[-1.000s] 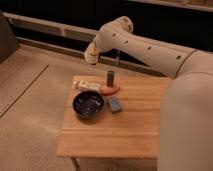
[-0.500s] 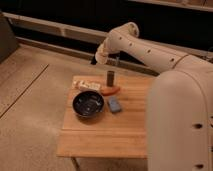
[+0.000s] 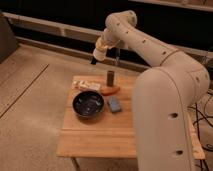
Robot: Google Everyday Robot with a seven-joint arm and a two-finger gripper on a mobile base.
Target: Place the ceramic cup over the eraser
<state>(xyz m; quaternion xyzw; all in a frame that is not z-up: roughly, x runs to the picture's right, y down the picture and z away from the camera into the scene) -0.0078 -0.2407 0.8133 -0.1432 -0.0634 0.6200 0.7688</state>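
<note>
We see the gripper (image 3: 98, 55) high beyond the counter's (image 3: 100, 135) 12 o'clock edge, apparently clenched on the cup (image 3: 102, 49). The eraser (image 3: 110, 78) stands on the counter at 5 o'clock from the gripper, its long axis vertical. We judge the cup must shift that way, then descend straight.

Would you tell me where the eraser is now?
In the camera view, the eraser stands upright at the far edge of the table, behind the orange object and right of the beige block; the gripper hangs above and left of it.
</note>
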